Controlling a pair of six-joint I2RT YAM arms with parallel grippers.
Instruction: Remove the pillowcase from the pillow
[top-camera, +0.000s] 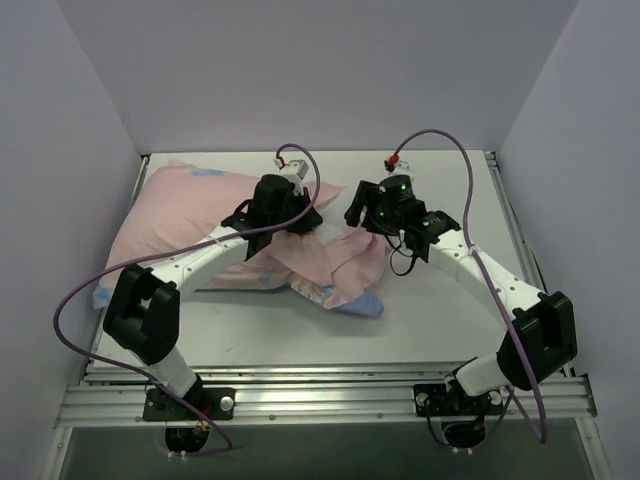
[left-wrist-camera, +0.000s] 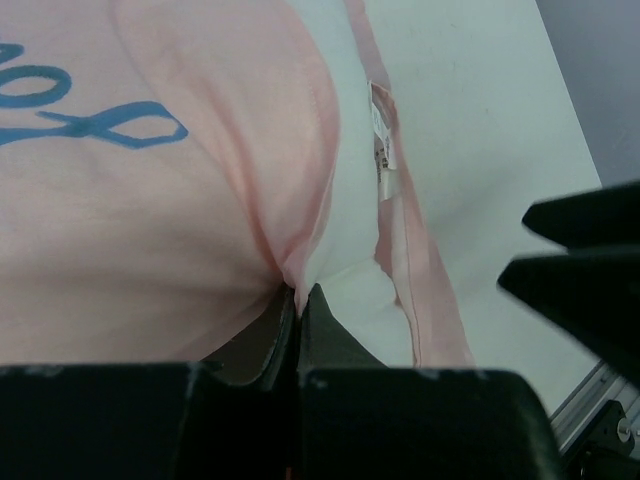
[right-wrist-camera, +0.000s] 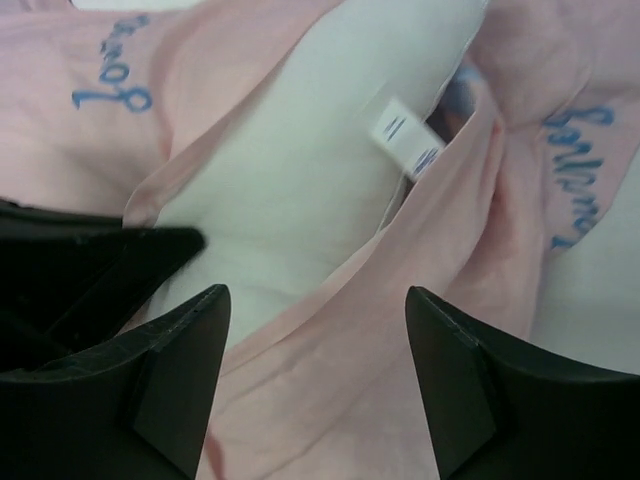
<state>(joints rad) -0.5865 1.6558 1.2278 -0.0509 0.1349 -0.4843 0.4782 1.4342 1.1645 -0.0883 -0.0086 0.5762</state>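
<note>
The pillowcase (top-camera: 190, 215) shows pale pink over most of its visible surface, with blue script lettering (left-wrist-camera: 130, 125) printed across the pink. A blue area (top-camera: 365, 303) appears at the near right end of the pillowcase, and a narrow blue strip (top-camera: 103, 295) at its near left corner. The pillow (right-wrist-camera: 300, 170), exposed at the pillowcase opening, is plain white without print. The label (right-wrist-camera: 405, 138) at that opening is white with dark marks. The left gripper (left-wrist-camera: 298, 295) and the right gripper (right-wrist-camera: 315, 300) are black. The arms (top-camera: 200, 262) are white with black joints. The cables (top-camera: 432, 131) are purple. The table (top-camera: 300, 340) under the pillowcase is white.
</note>
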